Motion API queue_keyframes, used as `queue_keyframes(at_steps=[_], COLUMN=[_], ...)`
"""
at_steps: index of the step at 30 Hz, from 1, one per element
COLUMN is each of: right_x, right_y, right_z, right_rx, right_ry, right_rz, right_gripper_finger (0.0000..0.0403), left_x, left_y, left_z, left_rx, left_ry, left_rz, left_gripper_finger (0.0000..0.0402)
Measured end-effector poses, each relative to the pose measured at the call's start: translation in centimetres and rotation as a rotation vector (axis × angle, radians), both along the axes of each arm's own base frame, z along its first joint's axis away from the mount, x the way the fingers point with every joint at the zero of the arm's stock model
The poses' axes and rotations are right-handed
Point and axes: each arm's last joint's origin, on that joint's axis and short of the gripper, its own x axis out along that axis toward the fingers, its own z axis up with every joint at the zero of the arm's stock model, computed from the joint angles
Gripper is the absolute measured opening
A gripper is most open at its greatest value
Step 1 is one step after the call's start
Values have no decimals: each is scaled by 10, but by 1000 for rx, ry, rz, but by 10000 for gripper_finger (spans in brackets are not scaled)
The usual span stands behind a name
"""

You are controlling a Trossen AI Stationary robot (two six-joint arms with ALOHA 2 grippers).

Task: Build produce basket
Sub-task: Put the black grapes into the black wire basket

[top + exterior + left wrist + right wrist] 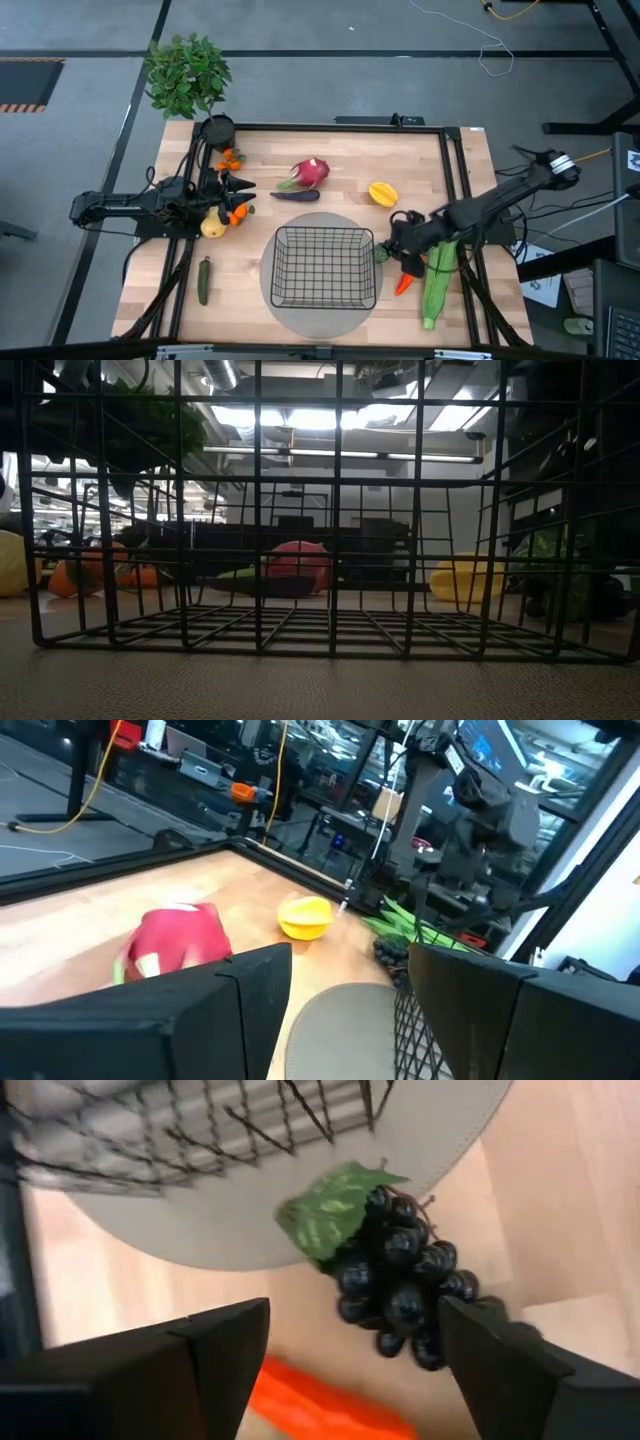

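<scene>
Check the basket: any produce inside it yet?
No. In the high view the basket holds only bare wire mesh.

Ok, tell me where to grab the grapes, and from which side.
Best guess: take the grapes across the plump middle of the bunch, from above. They lie flat on the table beside the basket, leaf toward it, and the right tool is open just short of them.

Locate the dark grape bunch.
High view: the dark grape bunch lies at the black wire basket's right rim, beside the orange carrot, before the open right gripper.
</scene>
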Motion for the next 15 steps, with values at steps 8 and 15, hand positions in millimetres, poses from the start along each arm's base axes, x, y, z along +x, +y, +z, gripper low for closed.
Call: queue_keyframes(at_steps=[8, 15], right_x=[14, 23], right_y=[6, 9], right_z=[-29, -49], right_rx=[-92, -109], right_ry=[110, 164], right_rz=[32, -43], right_gripper_finger=[280, 280], left_x=[0, -1], left_y=[0, 1], left_z=[0, 3], left_rx=[4, 0], left_ry=[0, -28], left_rz=[1, 51], left_gripper_finger=[192, 192])
